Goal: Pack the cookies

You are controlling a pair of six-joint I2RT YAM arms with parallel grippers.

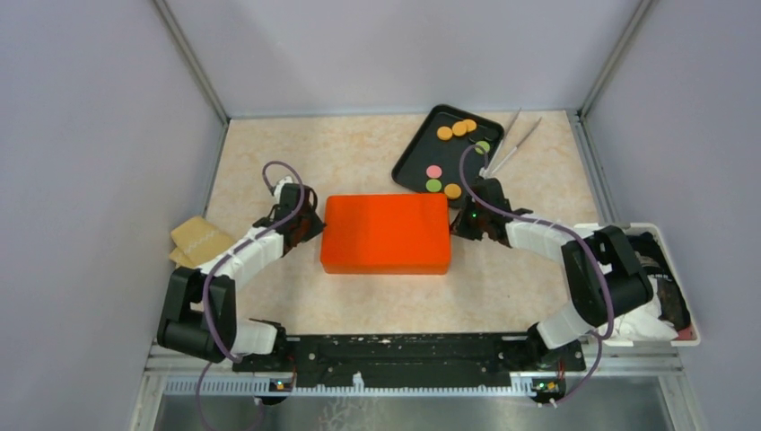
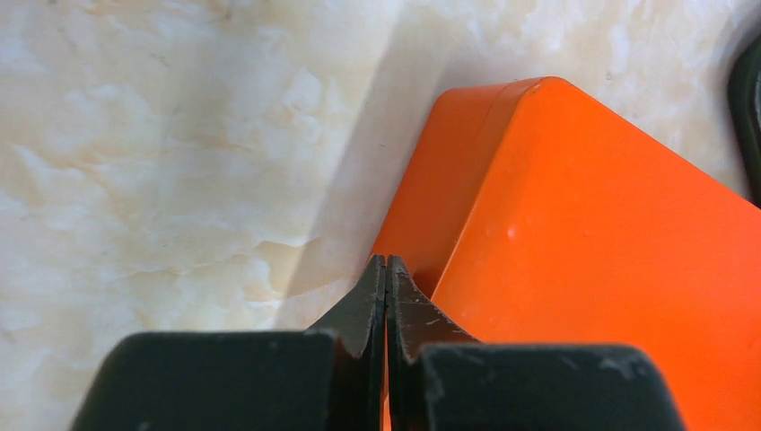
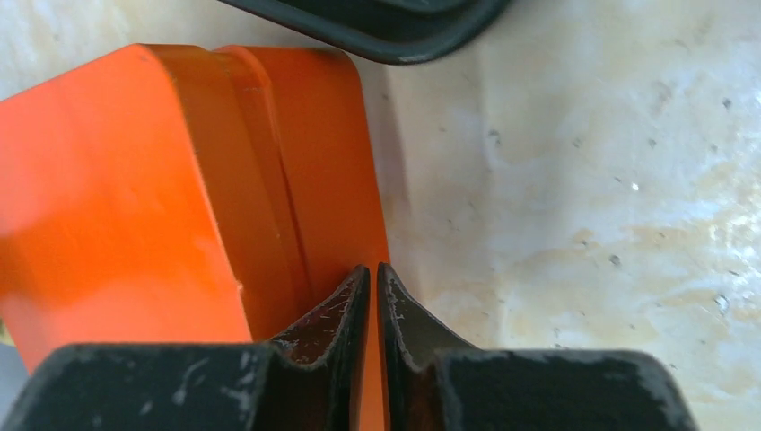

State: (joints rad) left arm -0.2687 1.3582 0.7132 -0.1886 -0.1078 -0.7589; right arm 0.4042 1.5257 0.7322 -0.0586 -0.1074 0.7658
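**Black, white and a loop of purple**

We see the left arm (image 1: 235, 260) and right arm (image 1: 556, 242) built of black joints and white ribbed links. A purple cable (image 1: 208, 301) loops along each. The fingers (image 2: 359, 310) are black wedges, scuffed pale. The base rail (image 1: 404, 355) is black.

Seven cookies (image 1: 444, 133) are counted on one black tray (image 1: 415, 163) near the far right corner: four orange, two green and one pink. One orange box (image 1: 386, 233) is counted at mid-table. One pair of white tongs (image 1: 516, 144) and, at the right edge, one white bin (image 1: 648, 227) are counted. Two grippers are counted: the left gripper (image 2: 386, 262) and the right gripper (image 3: 373, 269).
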